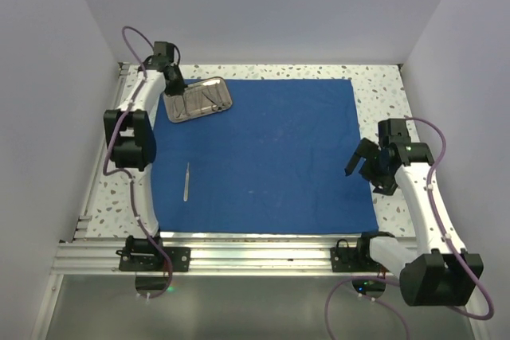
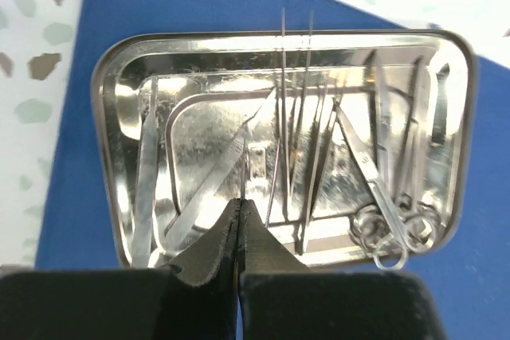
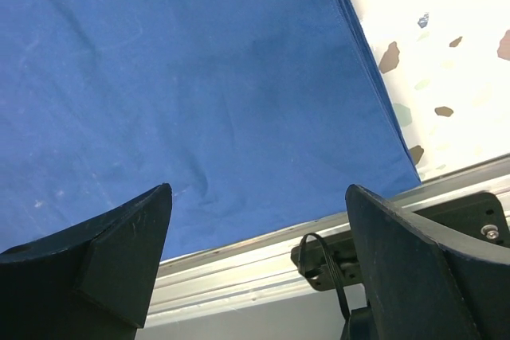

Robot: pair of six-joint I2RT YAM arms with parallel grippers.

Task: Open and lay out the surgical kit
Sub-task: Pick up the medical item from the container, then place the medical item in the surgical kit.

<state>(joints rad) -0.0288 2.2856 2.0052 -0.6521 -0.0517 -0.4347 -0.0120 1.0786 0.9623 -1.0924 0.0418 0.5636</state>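
Left gripper (image 2: 239, 211), closed, over tray (image 2: 110, 125); scissors (image 2: 368, 173) inside.

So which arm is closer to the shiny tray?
Left. The left end effector is over the tray at the cloth's far left corner; the right end effector hovers at the cloth's right edge.
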